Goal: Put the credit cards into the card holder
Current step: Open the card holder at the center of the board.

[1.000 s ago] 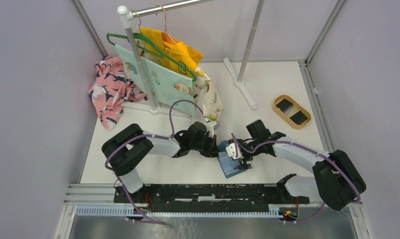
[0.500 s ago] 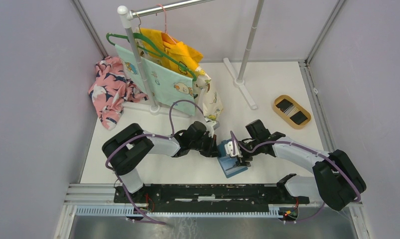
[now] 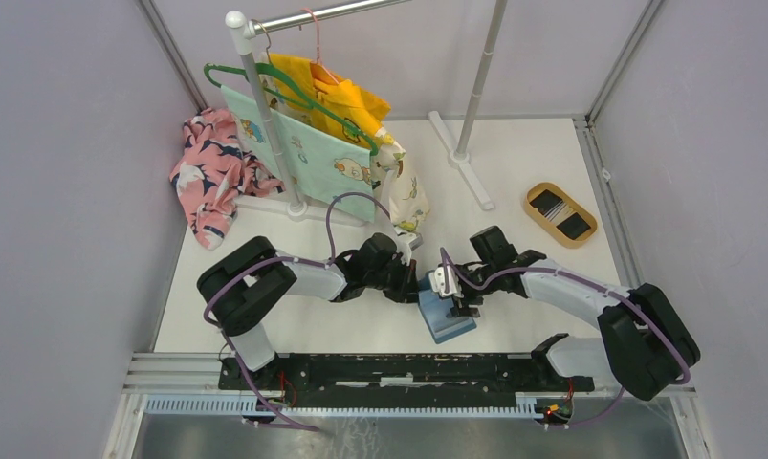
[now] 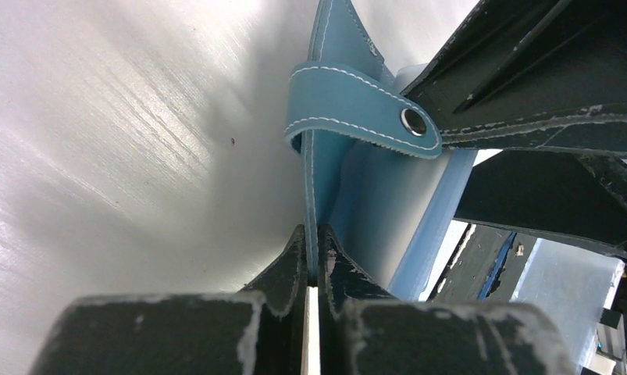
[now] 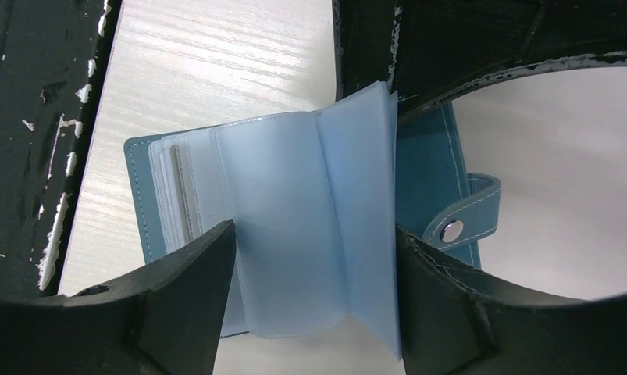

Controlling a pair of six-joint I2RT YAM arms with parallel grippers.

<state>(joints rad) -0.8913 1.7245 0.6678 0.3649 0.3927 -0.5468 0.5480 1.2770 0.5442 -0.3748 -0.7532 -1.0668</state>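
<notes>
Right gripper (image 5: 314,238) shifted slightly leftward over card holder (image 3: 447,321), near the table edge; jaws spread astride its clear sleeves, contact unclear. Left gripper (image 4: 311,269): jaws pinching the holder's cover, tips hidden from above. Farther right: credit cards (image 3: 549,202), several, light-edged, between two dark blocks in tan tray (image 3: 531,202); details indistinct.

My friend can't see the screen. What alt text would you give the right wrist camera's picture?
An open teal card holder lies on a pale table, its clear plastic sleeves fanned up between the right gripper's two wide-apart black fingers. Its snap tab sticks out toward the picture's right edge.
</notes>
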